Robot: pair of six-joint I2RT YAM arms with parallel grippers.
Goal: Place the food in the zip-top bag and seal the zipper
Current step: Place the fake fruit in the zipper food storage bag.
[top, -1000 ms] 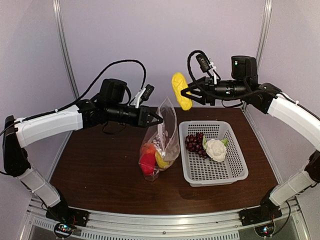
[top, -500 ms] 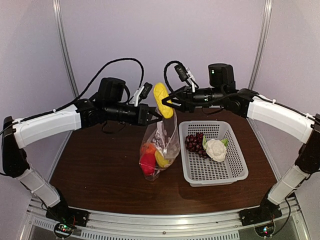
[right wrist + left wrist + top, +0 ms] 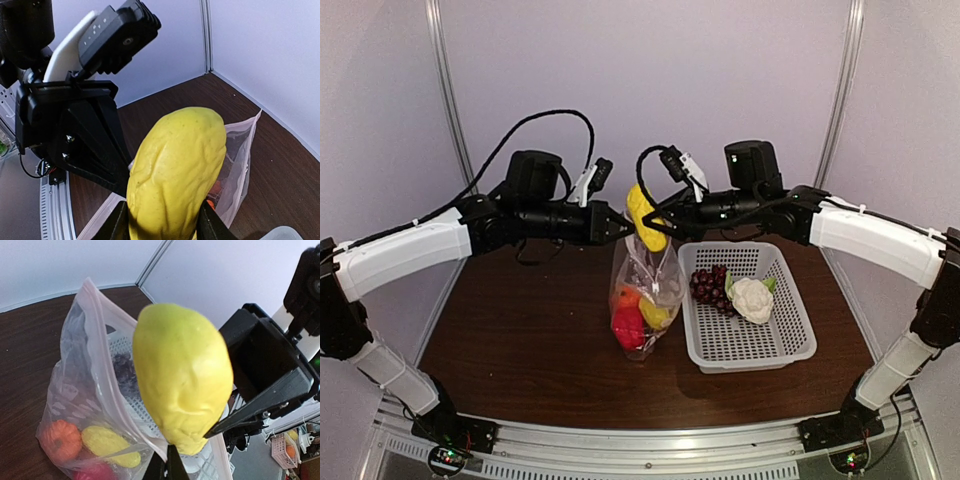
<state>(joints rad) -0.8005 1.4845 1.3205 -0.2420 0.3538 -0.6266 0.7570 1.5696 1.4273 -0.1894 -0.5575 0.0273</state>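
Note:
The zip-top bag (image 3: 646,285) stands on the table, and my left gripper (image 3: 625,228) is shut on its upper rim. Its zipper (image 3: 111,335) runs along the open mouth edge. Inside lie an orange fruit (image 3: 60,440), a yellow piece (image 3: 110,445) and a red pepper (image 3: 628,326). My right gripper (image 3: 657,216) is shut on a big yellow food piece (image 3: 645,217), held just above the bag's mouth. In the right wrist view the yellow piece (image 3: 175,170) fills the space between both fingers. Grapes (image 3: 708,283) and cauliflower (image 3: 752,298) lie in the basket.
A white perforated basket (image 3: 790,345) sits right of the bag on the brown table (image 3: 520,340). Pale walls close in the back and both sides. The two grippers nearly meet over the bag's mouth.
My right arm carried the yellow piece left, from above the basket's far corner to over the bag's mouth. The bag now stands more upright under my left gripper.

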